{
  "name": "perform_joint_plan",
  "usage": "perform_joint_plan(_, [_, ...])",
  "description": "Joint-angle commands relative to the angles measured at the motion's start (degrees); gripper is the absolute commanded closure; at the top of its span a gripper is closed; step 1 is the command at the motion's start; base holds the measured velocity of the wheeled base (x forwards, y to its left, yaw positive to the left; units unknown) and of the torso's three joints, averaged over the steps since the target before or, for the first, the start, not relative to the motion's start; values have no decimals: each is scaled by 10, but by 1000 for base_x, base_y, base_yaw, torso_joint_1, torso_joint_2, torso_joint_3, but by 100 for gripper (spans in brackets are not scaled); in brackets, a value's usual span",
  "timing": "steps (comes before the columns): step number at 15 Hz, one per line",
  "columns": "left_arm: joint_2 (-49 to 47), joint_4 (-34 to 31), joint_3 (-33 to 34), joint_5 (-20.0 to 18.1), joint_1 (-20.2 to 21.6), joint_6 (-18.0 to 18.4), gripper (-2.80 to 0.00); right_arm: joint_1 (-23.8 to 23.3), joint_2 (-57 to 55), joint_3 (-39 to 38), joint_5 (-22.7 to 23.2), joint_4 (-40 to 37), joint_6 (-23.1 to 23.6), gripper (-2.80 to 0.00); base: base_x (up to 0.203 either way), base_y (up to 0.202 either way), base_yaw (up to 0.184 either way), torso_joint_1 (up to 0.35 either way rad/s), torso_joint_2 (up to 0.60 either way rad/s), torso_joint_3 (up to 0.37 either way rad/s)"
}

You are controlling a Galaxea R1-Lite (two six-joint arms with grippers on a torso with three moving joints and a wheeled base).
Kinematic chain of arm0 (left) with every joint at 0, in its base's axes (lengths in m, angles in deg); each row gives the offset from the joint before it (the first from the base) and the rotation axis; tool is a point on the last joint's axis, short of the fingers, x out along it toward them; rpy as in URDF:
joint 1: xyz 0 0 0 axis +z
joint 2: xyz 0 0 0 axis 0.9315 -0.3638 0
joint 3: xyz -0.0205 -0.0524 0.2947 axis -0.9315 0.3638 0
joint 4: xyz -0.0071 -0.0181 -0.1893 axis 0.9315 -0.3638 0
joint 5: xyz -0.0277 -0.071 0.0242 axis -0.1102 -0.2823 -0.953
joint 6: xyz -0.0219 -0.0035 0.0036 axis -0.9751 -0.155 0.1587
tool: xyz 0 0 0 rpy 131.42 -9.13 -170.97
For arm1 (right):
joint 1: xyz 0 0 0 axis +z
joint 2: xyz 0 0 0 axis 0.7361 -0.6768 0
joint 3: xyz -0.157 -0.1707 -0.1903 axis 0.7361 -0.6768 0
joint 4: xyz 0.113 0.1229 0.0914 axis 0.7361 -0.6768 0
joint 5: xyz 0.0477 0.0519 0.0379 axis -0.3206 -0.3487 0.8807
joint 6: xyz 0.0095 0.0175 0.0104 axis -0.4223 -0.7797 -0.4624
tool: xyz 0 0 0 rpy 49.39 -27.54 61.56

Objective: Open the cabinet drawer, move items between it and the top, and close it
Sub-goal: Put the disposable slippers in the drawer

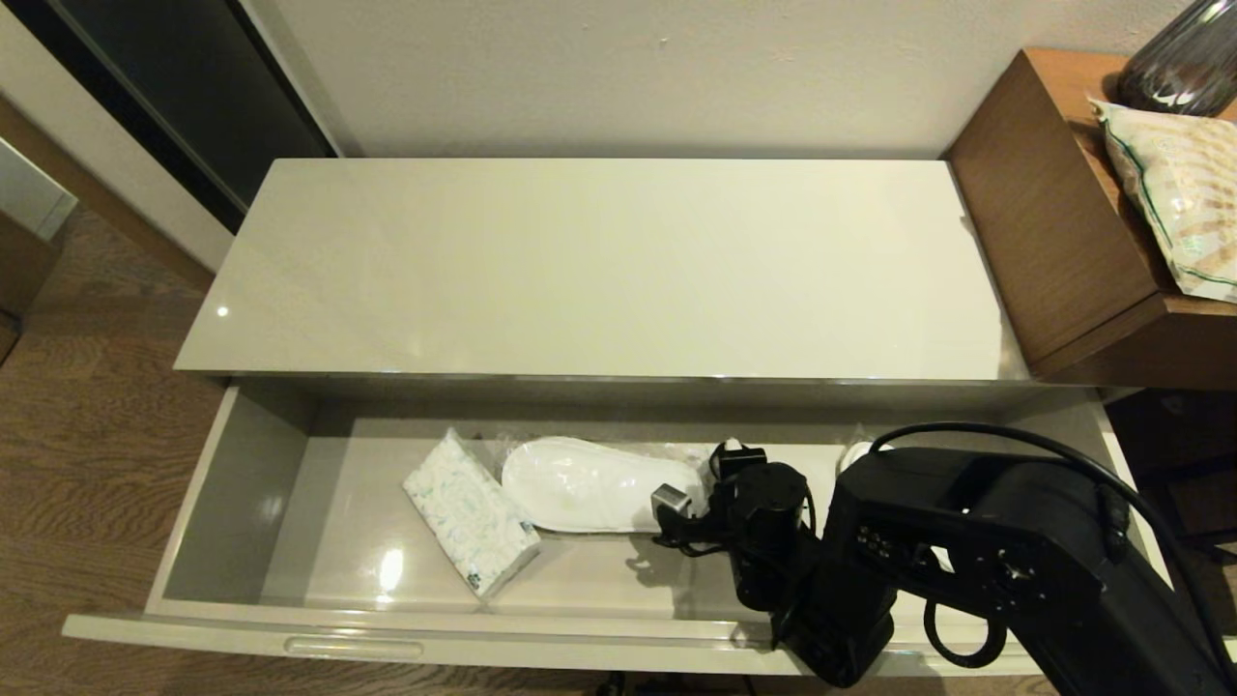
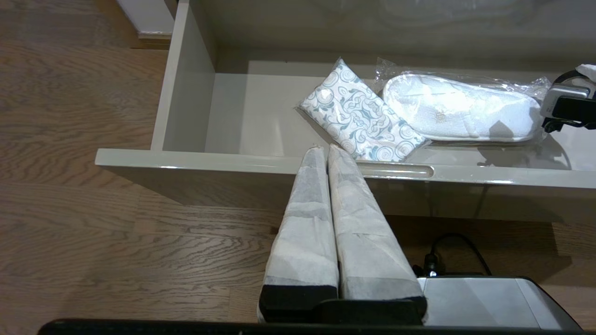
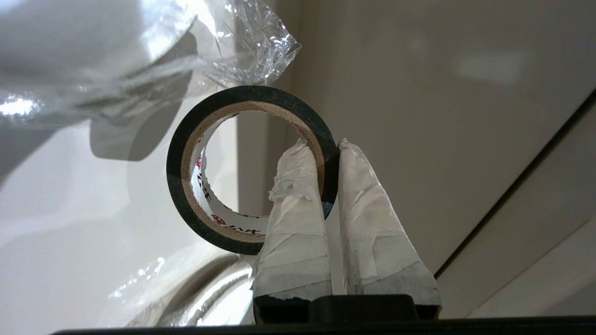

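Drawer (image 1: pixel 242 503) standing open; cabinet top (image 1: pixel 599 271) carrying nothing yet. Tissue pack (image 1: pixel 471 525) lying mid-drawer beside bagged slipper (image 1: pixel 599 483).

Right gripper (image 3: pixel 328 149) pinching tape roll (image 3: pixel 251 170) wall, one finger inside core, one outside, near drawer's back edge.

Left gripper (image 2: pixel 326 151) idling, fingers together, outside drawer's front edge.

Remaining, likely: moving items, closing.

From the head camera you can't see the right hand (image 1: pixel 732 454) gripping anything, because its own black arm (image 1: pixel 966 551) covers it and the tape roll (image 3: pixel 251 170), along with the right end of the cabinet drawer (image 1: pixel 232 454). Just beside that hand, the bagged slipper (image 1: pixel 594 483) loses its end behind the wrist. At the far right, you see the printed pouch (image 1: pixel 1179 193) and the dark vase (image 1: pixel 1184 63) cut off by the picture's edge.
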State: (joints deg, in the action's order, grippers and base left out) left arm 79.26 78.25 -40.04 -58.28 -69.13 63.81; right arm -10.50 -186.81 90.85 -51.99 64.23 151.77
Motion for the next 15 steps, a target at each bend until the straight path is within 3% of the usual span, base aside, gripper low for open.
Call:
perform_joint_plan(1, [-1,0,0,0,0,0,0,-1,-12,31,-2,5,6,0,0,0,0,0,0,0])
perform_joint_plan(15, [-1,0,0,0,0,0,0,-15,-45,94,-1,5,9,0,0,0,0,0,0,0])
